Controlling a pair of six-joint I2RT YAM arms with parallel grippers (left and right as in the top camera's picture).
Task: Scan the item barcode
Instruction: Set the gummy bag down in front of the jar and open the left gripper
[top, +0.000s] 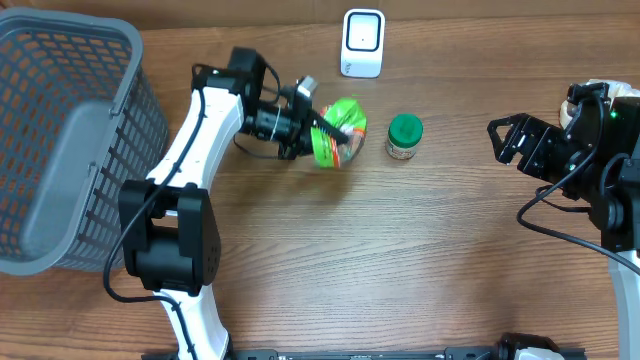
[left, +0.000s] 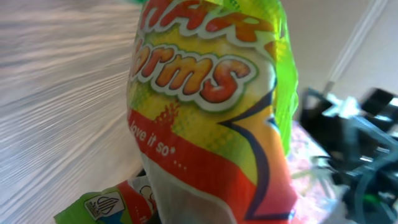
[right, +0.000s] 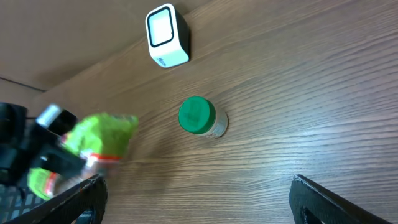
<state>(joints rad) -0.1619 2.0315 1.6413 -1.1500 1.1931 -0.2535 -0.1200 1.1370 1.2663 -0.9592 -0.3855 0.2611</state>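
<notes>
The left gripper (top: 328, 130) was clamped on the green candy bag (top: 345, 128) near the bench's (top: 400, 260) back edge, just short of the white scanner (top: 362, 42), so pickup looked done and the scan itself was yet to do, while the right gripper (top: 505, 138) hung with jaws apart.

Bright, even light — wrist views blurred.

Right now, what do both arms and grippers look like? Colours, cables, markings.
Left arm: white links, black joint housings, a thin black cable along it. Left gripper: black. Right arm: black joints, white link, a small green light, a looping black cable. Right gripper: black, angular fingers. No markings legible.
</notes>
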